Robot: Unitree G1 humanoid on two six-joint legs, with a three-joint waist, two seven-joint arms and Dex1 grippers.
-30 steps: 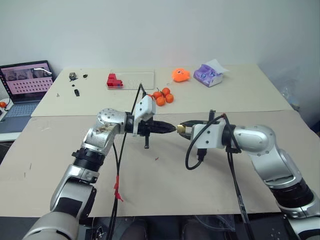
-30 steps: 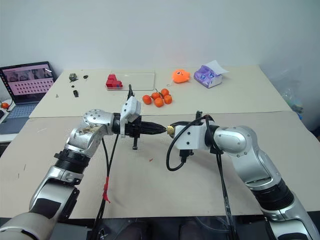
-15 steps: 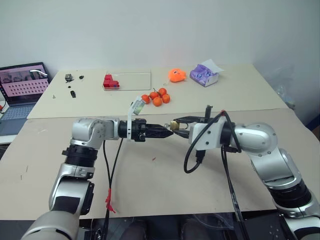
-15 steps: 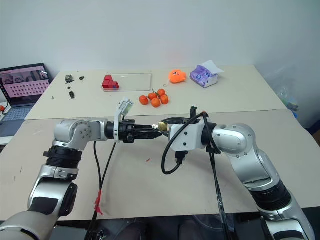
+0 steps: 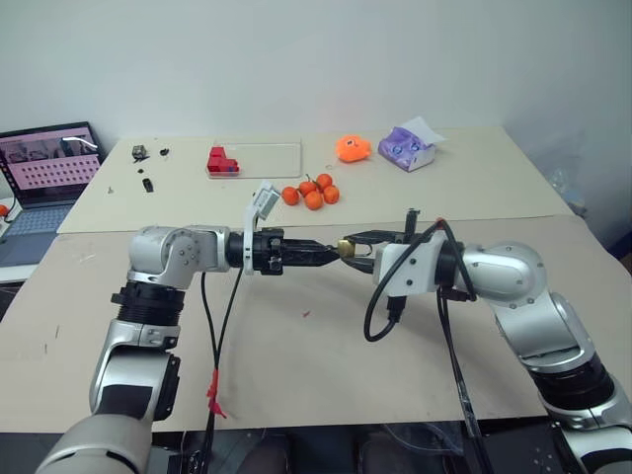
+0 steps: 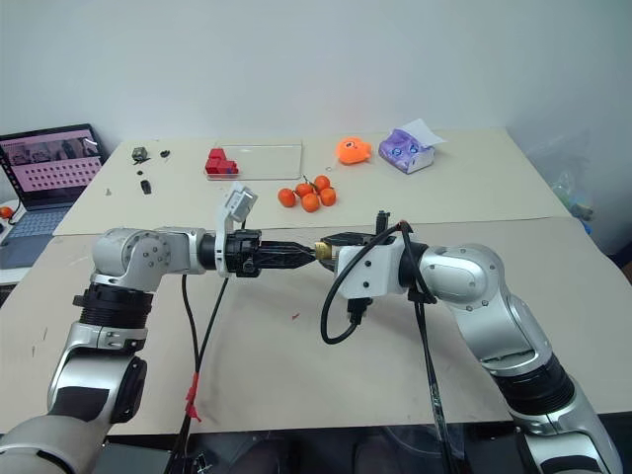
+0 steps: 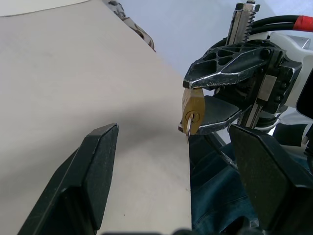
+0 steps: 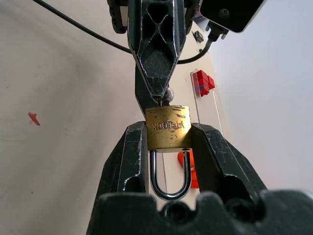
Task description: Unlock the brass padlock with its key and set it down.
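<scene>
Your right end effector (image 8: 168, 147) pinches the brass padlock (image 8: 168, 127) by its sides, above the tabletop (image 5: 326, 346). The key (image 7: 190, 128) sits in the keyhole. Your left end effector (image 7: 181, 161) is spread wide around it. Closing off-centre could knock the key out or twist the padlock loose.

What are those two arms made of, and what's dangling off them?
Both arms are chunky silver-grey metal segments joined by black ribbed collars. Each ends in a white block carrying a gripper of two black, lattice-cut fingers: left gripper, right gripper. Loose black cables loop off each arm; the left arm's has red tape.
</scene>
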